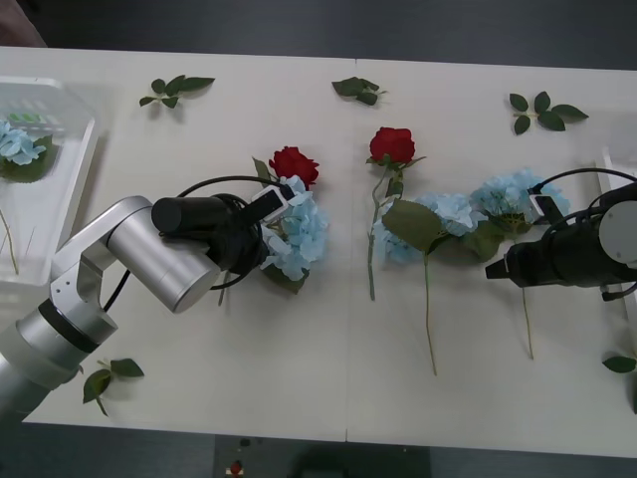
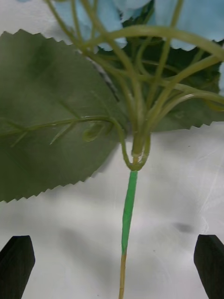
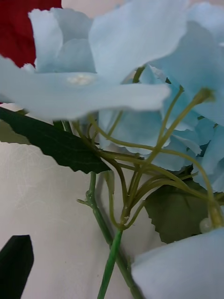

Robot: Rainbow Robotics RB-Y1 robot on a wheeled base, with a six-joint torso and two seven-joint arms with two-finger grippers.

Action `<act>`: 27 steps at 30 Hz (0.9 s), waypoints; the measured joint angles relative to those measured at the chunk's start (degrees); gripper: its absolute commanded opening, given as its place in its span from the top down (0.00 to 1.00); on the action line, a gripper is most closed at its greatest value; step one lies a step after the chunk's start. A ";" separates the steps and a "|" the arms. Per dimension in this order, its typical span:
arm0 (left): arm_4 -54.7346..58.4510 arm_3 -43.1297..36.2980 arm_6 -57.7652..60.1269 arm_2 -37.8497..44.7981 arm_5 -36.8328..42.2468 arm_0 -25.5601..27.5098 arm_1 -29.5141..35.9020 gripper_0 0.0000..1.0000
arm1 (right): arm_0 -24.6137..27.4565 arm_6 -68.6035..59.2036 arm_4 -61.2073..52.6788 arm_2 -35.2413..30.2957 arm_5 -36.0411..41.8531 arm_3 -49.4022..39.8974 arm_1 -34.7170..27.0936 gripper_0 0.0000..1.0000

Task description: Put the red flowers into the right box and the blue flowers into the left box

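Both grippers, left gripper (image 1: 267, 204) and right gripper (image 2: 112, 266), reach spread over blue flowers (image 1: 299, 231).

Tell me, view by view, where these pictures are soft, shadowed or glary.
Front view: even overhead light, mild sheen on the left arm's silver casing, soft shadows under the blue flowers. Right wrist view: the stem is sharp, petals at the far edge blur; a faint shadow lies on the table. Left wrist view: the nearest petals are out of focus, the stem fork sharper.
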 measured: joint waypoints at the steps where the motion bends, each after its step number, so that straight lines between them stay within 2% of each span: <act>1: -0.16 0.02 0.00 -0.24 0.00 0.00 0.00 0.55 | 0.04 -0.29 0.37 0.01 -0.05 0.00 0.00 0.00; 3: -0.87 0.08 0.00 -0.81 0.00 0.00 0.00 0.73 | 0.09 -0.47 0.75 0.01 -0.04 0.00 0.00 0.00; 5: -1.14 0.22 0.00 -1.20 0.00 0.00 0.00 0.79 | 0.09 -0.53 1.07 0.01 -0.04 0.00 0.00 0.00; 6: -1.13 0.31 0.00 -1.23 0.00 0.00 0.00 0.81 | 0.09 -0.60 1.27 0.01 -0.04 0.00 0.00 0.05; 7: -1.13 0.44 0.00 -1.22 0.00 0.00 0.00 0.81 | 0.09 -0.77 1.50 0.01 -0.05 0.00 0.00 0.31; 8: -1.13 0.62 0.00 -1.22 0.00 0.00 0.00 0.82 | 0.09 -0.96 1.71 0.01 -0.10 0.00 0.00 0.48; 9: -1.13 0.88 0.00 -1.22 0.00 0.00 0.00 0.82 | 0.09 -1.15 1.90 0.01 -0.24 0.00 0.00 0.78; 10: -1.13 1.17 0.00 -1.22 -0.01 0.00 0.00 0.82 | 0.09 -1.28 2.07 0.01 -0.60 0.00 0.00 0.96; 11: -1.14 1.47 0.00 -1.22 -0.08 0.00 0.00 0.82 | 0.10 -1.32 2.24 0.01 -0.99 0.00 0.00 1.00; 15: -1.27 2.20 0.00 -1.22 -0.89 0.00 0.00 0.82 | 0.10 -1.34 2.31 0.01 -1.17 0.00 0.00 1.00; 22: -1.94 2.23 0.00 -1.22 -0.89 0.00 0.00 1.00 | 0.10 -1.39 3.22 0.01 -1.16 0.00 0.00 1.00; 27: -1.94 2.23 0.00 -1.22 -0.91 0.00 0.00 1.00 | 0.10 -1.42 3.22 0.01 -1.16 0.00 0.00 1.00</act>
